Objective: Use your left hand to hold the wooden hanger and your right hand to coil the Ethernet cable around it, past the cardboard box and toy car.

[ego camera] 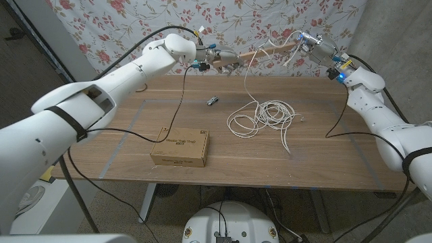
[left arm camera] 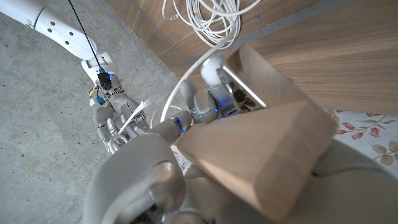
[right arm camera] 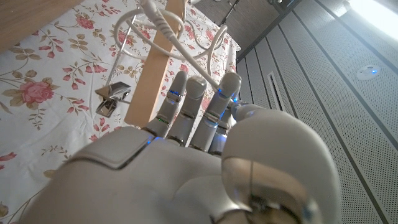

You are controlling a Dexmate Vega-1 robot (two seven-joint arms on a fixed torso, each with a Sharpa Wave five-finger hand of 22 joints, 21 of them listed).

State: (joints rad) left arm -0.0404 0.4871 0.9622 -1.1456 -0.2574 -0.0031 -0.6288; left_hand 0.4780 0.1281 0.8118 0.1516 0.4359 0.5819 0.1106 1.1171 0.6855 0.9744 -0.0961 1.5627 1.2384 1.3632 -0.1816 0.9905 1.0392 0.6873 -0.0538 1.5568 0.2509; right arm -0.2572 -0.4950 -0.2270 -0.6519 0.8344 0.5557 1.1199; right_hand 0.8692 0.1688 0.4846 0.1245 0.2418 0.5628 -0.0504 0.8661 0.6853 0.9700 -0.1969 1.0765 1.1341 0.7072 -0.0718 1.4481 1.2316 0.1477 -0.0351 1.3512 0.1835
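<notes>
Above the table's far edge, left robot hand (ego camera: 214, 57) gripping wooden hanger (ego camera: 260, 50), right robot hand (ego camera: 312, 42) pinching Ethernet cable (ego camera: 262, 115).

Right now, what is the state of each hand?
Left hand: holds the wooden hanger.
Right hand: at the hanger's other end; grip cannot be told.

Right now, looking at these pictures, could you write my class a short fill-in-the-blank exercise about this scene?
1. The left hand holds the wooden ____ above the table's far edge.
2. Most of the white Ethernet cable lies in loose ____ on the table.
3. The cardboard box lies nearer the robot's ____ arm.

Missing words: hanger; loops; left
</notes>
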